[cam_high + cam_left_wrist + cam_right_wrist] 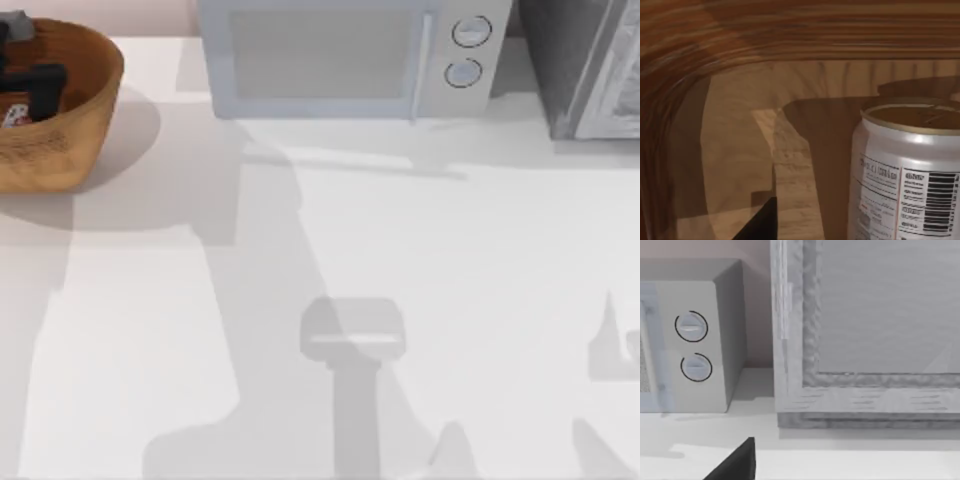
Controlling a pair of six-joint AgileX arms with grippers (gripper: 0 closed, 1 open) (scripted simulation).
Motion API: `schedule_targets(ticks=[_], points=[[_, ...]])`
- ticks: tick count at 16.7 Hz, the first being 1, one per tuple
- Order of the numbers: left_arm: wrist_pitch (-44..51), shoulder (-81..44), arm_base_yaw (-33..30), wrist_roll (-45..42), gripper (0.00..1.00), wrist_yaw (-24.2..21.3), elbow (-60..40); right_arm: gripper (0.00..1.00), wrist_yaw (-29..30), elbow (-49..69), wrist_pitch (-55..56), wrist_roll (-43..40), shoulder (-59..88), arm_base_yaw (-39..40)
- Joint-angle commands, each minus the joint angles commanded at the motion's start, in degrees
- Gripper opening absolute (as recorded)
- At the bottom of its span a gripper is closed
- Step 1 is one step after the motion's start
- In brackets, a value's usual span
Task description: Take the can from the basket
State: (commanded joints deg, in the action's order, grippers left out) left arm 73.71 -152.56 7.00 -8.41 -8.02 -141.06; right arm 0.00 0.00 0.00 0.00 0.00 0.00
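The basket (75,120) stands at the table's far left corner, a round brown woven bowl. My left gripper (35,85) is down inside it as a dark shape, just above the can (12,115), of which a red-and-white patch shows by the left edge. In the left wrist view the can (910,175) stands upright and very close, silver with a dull gold top and a barcode, against the basket's ribbed inner wall (740,55). A dark part of the left gripper (760,225) sits beside the can, apart from it.
A white microwave (345,55) stands at the back middle and a grey cabinet (590,65) at the back right. The right wrist view faces both, the microwave (695,340) and the cabinet (875,330), with a dark part of my right gripper (735,465) low in the picture.
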Motion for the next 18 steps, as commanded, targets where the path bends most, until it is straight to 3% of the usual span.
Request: schedule_targets(ticks=[9, 17, 18], points=[[0.0, 0.0, 0.0, 0.0, 0.02, 0.0, 0.0, 1.00, 0.0, 0.0, 0.0, 0.0, 0.0, 0.0], [0.0, 0.0, 0.0, 0.0, 0.00, 0.0, 0.0, 1.00, 0.0, 0.0, 0.0, 0.0, 0.0, 0.0], [0.4, 4.3, 0.1, 1.2, 0.00, 0.1, 2.4, 1.00, 0.0, 0.0, 0.0, 0.0, 0.0, 0.0]])
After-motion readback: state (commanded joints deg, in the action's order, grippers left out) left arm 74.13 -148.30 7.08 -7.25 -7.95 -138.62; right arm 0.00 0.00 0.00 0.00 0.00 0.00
